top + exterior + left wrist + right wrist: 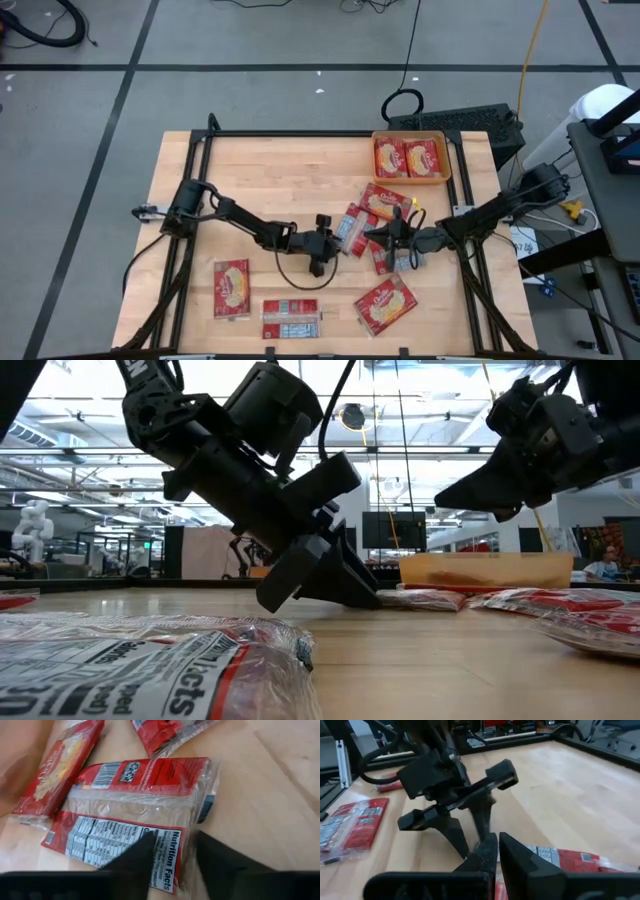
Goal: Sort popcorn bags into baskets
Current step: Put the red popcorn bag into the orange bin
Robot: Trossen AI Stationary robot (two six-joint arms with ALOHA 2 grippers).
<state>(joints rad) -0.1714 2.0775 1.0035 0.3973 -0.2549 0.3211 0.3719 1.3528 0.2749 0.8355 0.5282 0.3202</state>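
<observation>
The left claw [338,238] sits low at the middle of the bench [270,170], its fingers [135,860] set on either side of the near edge of a label-up bag [351,232]. The fingers are apart with the packet's edge between them; whether they already press on it cannot be told. In the left wrist view this bag [135,815] lies flat with its white nutrition print up, and in the high view its long axis runs nearly near to far, tipped slightly.

The right claw [385,236] is just to the right of it, raised above the cluster, its fingers together and holding nothing.

Around them lies a loose cluster of red packets. One picture-up bag [385,203] lies beyond the claws, its long axis running left to right with a slight slant. Another bag [385,262] is partly hidden under the right claw.

Toward the near edge lie three more packets, well apart. A near-left bag [231,289] is picture-up, long axis near to far. A near-middle bag [291,318] is label-up, long axis left to right. A near-right bag [386,303] is picture-up and lies diagonally.

The orange basket [446,150] stands at the far right corner, holding two bags [408,157] side by side, picture-up, long axes near to far.
</observation>
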